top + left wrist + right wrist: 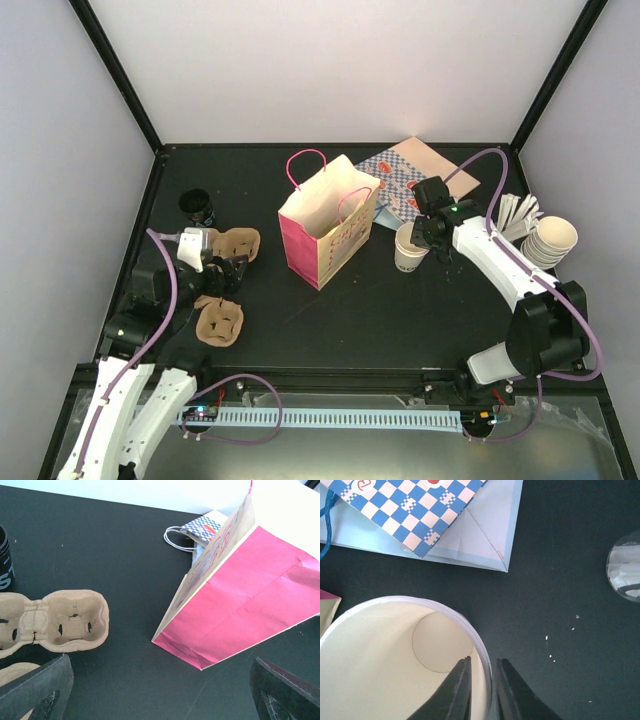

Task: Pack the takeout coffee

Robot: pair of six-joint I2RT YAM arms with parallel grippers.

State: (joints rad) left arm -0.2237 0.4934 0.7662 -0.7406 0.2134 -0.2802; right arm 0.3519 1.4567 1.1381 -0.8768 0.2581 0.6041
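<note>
The takeout coffee cup (408,250), small and white with a cream inside, stands upright just right of the pink bag (328,225). The bag stands open at the table's middle. My right gripper (432,238) is at the cup's right rim. In the right wrist view the gripper (482,680) straddles the cup (385,660) wall, one finger inside and one outside, closing on it. My left gripper (228,275) hangs open and empty left of the bag. In the left wrist view the gripper (160,695) faces bare table below the bag (250,595).
Two cardboard cup trays (240,243) (220,320) lie by the left gripper, one also in the left wrist view (60,620). A small black cup (197,207) stands far left. A checkered bag (400,180) lies flat behind. Stacked cream cups (552,240) and white packets (518,212) sit right.
</note>
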